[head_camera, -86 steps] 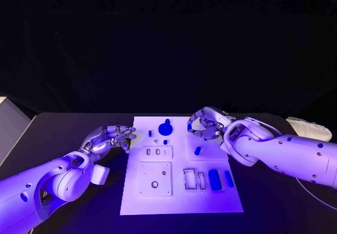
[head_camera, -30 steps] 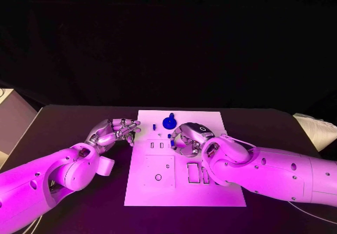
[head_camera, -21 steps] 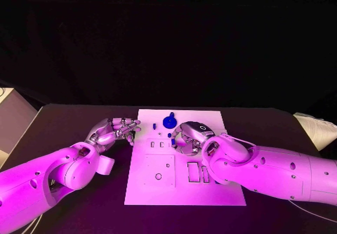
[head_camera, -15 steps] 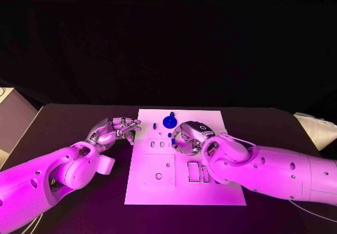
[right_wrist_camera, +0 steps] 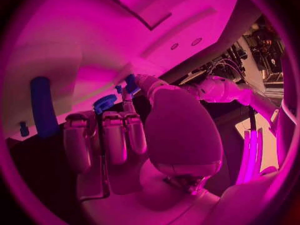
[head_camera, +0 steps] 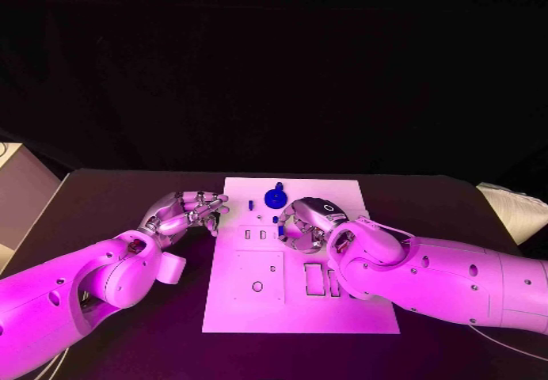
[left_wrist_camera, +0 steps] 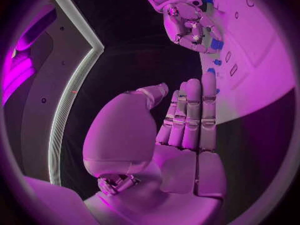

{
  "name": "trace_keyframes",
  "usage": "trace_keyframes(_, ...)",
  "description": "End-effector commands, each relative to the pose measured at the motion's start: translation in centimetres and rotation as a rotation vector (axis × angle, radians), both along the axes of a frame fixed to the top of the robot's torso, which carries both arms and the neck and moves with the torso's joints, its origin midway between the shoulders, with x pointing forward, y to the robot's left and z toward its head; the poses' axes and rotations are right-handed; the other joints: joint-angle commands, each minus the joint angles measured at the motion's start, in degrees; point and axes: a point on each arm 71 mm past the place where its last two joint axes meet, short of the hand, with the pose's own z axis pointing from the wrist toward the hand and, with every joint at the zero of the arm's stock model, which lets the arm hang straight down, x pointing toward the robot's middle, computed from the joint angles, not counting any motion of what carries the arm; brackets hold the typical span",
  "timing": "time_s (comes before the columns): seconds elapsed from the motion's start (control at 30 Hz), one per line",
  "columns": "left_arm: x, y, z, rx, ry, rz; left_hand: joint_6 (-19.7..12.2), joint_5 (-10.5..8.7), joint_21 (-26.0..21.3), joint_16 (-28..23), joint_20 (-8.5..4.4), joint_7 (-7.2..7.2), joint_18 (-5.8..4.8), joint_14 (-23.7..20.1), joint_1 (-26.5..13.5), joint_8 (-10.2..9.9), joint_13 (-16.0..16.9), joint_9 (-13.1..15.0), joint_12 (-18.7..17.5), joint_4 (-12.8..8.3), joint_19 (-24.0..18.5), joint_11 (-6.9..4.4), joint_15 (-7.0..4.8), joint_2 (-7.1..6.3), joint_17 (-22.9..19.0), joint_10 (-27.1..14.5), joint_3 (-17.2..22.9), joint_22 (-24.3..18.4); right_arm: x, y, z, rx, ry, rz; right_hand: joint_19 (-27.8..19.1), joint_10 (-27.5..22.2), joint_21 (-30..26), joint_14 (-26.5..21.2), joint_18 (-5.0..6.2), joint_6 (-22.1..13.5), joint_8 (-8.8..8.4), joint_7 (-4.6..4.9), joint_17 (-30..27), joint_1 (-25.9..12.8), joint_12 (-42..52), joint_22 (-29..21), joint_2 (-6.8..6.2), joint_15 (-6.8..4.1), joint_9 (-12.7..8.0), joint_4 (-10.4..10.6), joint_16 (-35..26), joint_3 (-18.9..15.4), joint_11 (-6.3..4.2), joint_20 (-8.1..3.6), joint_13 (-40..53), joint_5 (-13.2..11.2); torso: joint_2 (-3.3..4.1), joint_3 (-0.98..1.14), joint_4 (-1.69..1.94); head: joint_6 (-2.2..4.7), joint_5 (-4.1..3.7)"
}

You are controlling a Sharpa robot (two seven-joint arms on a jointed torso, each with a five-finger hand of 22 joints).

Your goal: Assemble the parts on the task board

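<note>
Right hand (head_camera: 306, 226): hovers low over the middle of the task board (head_camera: 343, 317), its fingers curled round a small blue part (head_camera: 281, 230) that shows at their tips; 2.9 s ago it was raised over the board's far right corner, and in the last second it has hardly shifted.
Meaning for the task: judged from this, the part is picked up and is being lined up with a slot, not yet seated.
Left hand (head_camera: 183, 215): rests above the desk (head_camera: 114, 198) just beside the board's left edge, fingers loosely bent together and holding nothing (unchanged across the earlier pictures).
Other parts: a round blue piece (head_camera: 275, 197) stands at the board's far edge, with a small blue peg (head_camera: 250, 205) near it.
Right wrist view: shows a long blue bar (right_wrist_camera: 42, 107) lying on the board and the held part (right_wrist_camera: 130, 84) pinched at the fingertips (right_wrist_camera: 129, 105); the arm hides that bar from the head view.
Left wrist view: shows the left palm bare and the right hand (left_wrist_camera: 190, 27) beyond it.
</note>
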Motion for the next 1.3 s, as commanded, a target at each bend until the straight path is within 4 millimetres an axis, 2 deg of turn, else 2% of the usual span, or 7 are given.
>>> trace_keyframes(0.03,-0.08,-0.19,0.07,-0.010,-0.001,-0.021,-0.1,0.15,0.2,0.2,-0.20,-0.29,0.37,0.3,-0.5,0.0,0.1,0.1,0.2,-0.3,0.0,-0.03,0.07,-0.02,0.1,-0.1,0.0,0.1,0.00,0.05,-0.01,-0.009,-0.009,-0.004,5.6,5.4,-0.1,5.3,-0.97,-0.5,0.22,-0.07,11.8,-0.7,-0.1,14.0,-0.17,-0.36,0.1,0.2,0.1,-0.4,-0.05,-0.30,14.6,-0.6,0.01,-0.02,-0.01,-0.06,0.00)
trace_keyframes(0.73,-0.09,-0.18,0.07,-0.010,0.000,-0.023,-0.1,0.15,0.3,0.2,-0.19,-0.30,0.37,0.2,-0.5,-0.1,0.1,0.1,0.3,-0.4,-0.1,-0.02,0.08,-0.02,0.1,-0.2,0.1,0.1,0.03,0.05,-0.02,-0.008,-0.012,-0.012,5.6,5.2,-0.2,5.3,-0.93,-1.4,0.31,0.05,11.8,-2.2,-0.4,13.9,-0.75,-0.24,0.0,1.3,0.1,-2.7,0.09,-0.20,14.3,-4.0,0.00,-0.03,0.00,0.07,0.02)
trace_keyframes(0.87,-0.10,-0.18,0.07,-0.010,0.000,-0.023,-0.1,0.15,0.4,0.3,-0.17,-0.29,0.37,0.2,-0.5,-0.1,0.1,0.1,0.3,-0.5,-0.2,-0.02,0.08,-0.07,0.1,-0.2,0.1,0.2,0.02,0.08,-0.01,-0.007,-0.013,-0.012,5.6,5.2,-0.3,5.3,-0.93,-1.6,0.54,-0.01,11.8,-2.2,-0.4,13.9,-0.58,-0.26,0.1,2.1,0.1,-4.6,0.06,-0.18,14.3,-6.4,-0.01,-0.02,0.01,0.14,-0.01)
trace_keyframes(1.2,-0.09,-0.15,0.06,-0.008,-0.001,-0.023,-0.1,0.15,0.4,0.3,-0.17,-0.30,0.37,0.1,-0.4,-0.1,0.1,0.1,0.3,-0.5,-0.2,-0.02,0.08,-0.09,0.1,-0.3,0.1,0.2,-0.12,0.05,0.07,0.006,-0.023,-0.010,5.6,5.1,-0.3,5.3,-0.93,-1.9,0.76,-0.06,11.8,-1.9,-0.5,13.9,-0.34,-0.28,0.1,3.4,0.1,-7.3,0.03,-0.21,14.3,-8.1,0.01,0.01,0.00,0.14,-0.02)
trace_keyframes(1.23,-0.09,-0.14,0.06,-0.008,-0.001,-0.022,-0.1,0.16,0.5,0.3,-0.17,-0.31,0.37,0.1,-0.4,-0.1,0.2,0.1,0.3,-0.6,-0.2,-0.03,0.08,-0.10,0.1,-0.3,0.1,0.2,-0.14,0.04,0.10,0.010,-0.026,-0.009,5.6,5.1,-0.3,5.3,-0.92,-2.2,0.77,-0.06,11.8,-1.6,-0.5,13.9,-0.18,-0.26,0.0,4.0,0.1,-8.6,0.06,-0.21,14.3,-9.3,0.01,0.01,0.00,0.13,-0.02)
trace_keyframes(1.3,-0.07,-0.11,0.04,-0.005,0.000,-0.020,-0.1,0.16,0.5,0.3,-0.17,-0.31,0.37,0.1,-0.4,-0.1,0.2,0.1,0.3,-0.6,-0.2,-0.03,0.08,-0.10,0.1,-0.3,0.1,0.2,-0.19,0.04,0.16,0.017,-0.032,-0.008,5.6,5.0,-0.3,5.3,-0.91,-2.6,0.68,0.03,11.8,-1.4,-0.6,13.9,-0.16,-0.22,-0.1,4.6,0.1,-9.8,0.11,-0.18,14.2,-10.0,0.00,0.02,0.00,0.12,-0.01)
